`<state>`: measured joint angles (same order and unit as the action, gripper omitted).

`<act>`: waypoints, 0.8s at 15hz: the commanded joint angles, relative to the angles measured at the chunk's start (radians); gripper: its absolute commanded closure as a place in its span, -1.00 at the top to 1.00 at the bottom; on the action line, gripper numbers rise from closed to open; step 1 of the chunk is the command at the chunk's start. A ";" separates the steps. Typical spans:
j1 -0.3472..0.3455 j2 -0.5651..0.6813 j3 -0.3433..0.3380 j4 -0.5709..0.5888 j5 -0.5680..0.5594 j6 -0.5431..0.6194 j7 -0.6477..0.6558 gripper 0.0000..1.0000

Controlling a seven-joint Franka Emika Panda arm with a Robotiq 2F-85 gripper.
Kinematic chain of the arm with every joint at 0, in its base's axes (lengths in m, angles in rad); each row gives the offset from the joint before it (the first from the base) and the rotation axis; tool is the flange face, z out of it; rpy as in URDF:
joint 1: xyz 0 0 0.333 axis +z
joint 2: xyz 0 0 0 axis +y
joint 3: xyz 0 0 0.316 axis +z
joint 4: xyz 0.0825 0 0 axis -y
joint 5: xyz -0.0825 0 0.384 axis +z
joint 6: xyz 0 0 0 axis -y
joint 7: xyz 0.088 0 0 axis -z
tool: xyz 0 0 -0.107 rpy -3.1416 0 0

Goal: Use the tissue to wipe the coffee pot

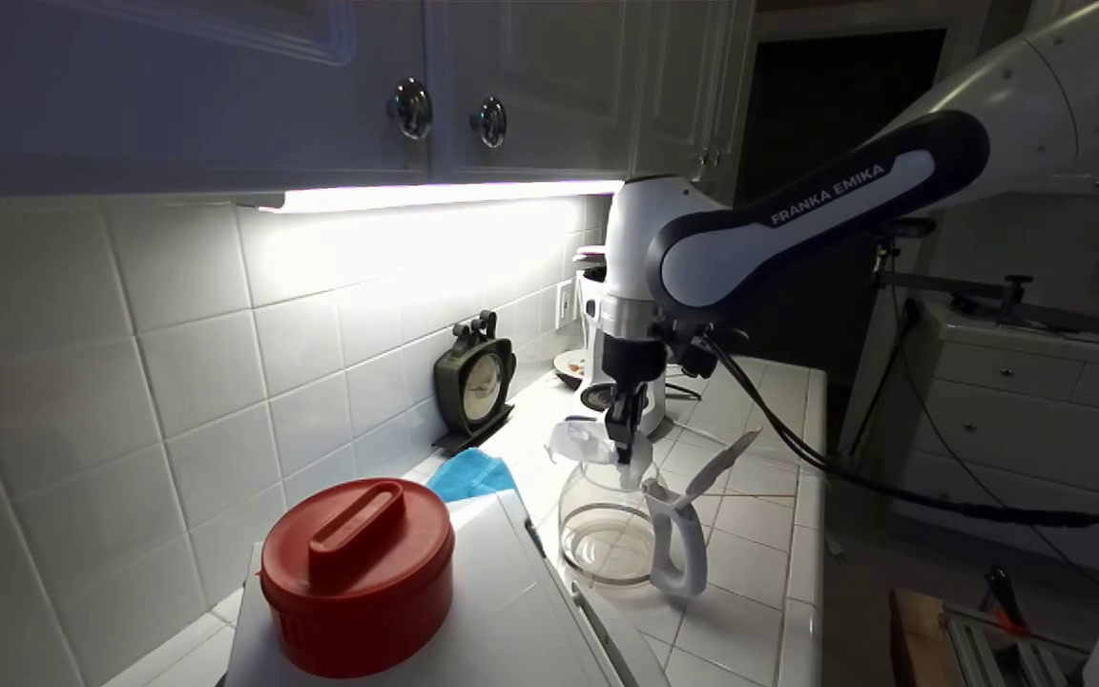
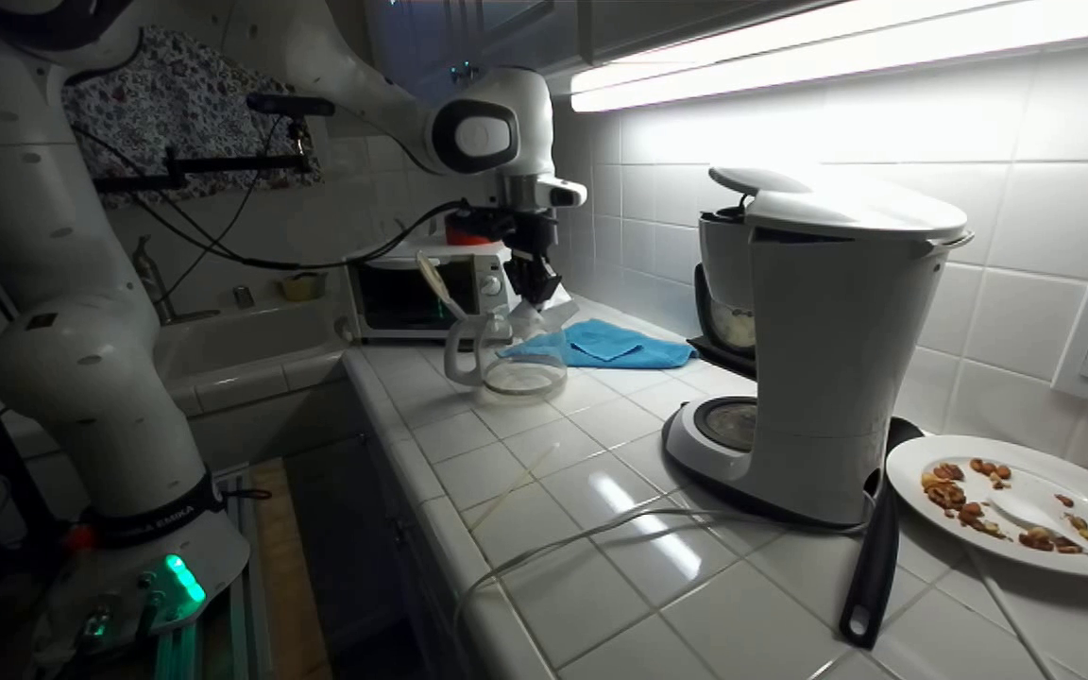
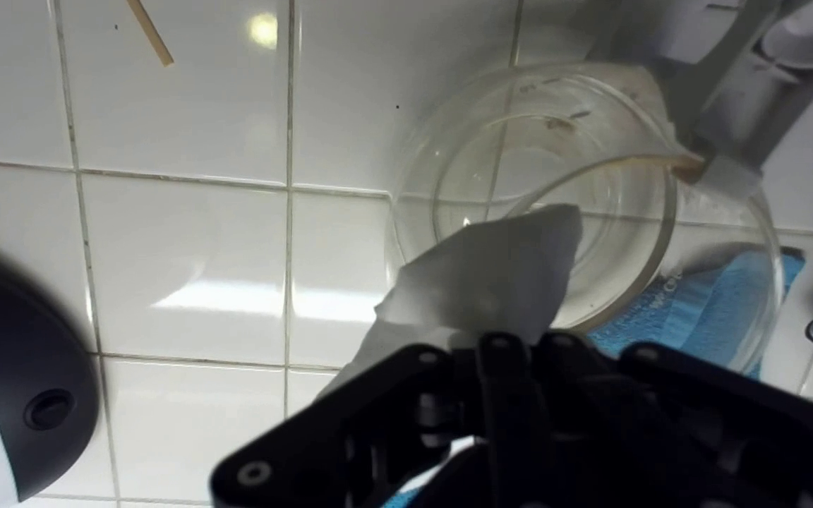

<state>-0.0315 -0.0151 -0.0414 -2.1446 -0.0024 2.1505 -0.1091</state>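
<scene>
Tissue (image 3: 498,275) of thin, crumpled whitish paper: was pinched in the black end effector (image 1: 624,455) at the mouth of the round, clear-glass coffee pot (image 1: 605,546); contact with the rim could not be told. Same pot: stood upright on the white-tiled tabletop (image 2: 610,619). Light-blue cloth (image 2: 643,348): lay just beside it. White-and-black coffee machine (image 2: 827,368): stood apart. Round red lidded container (image 1: 357,577): rested atop the white oven (image 1: 502,611).

wrist view: near, downward | both exterior views: opposed along counter (image 2: 582,604), sharing coffee pot (image 1: 607,534)
</scene>
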 commanded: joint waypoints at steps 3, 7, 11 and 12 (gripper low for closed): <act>0.001 0.026 0.006 0.013 -0.008 0.034 0.063 -0.99; 0.005 0.042 0.010 0.026 -0.013 0.053 0.082 -0.99; 0.012 0.048 0.017 0.027 -0.009 0.097 0.072 -0.99; 0.014 0.050 0.019 0.026 -0.007 0.110 0.069 -0.99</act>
<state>-0.0235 0.0145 -0.0306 -2.1388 -0.0024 2.2300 -0.0569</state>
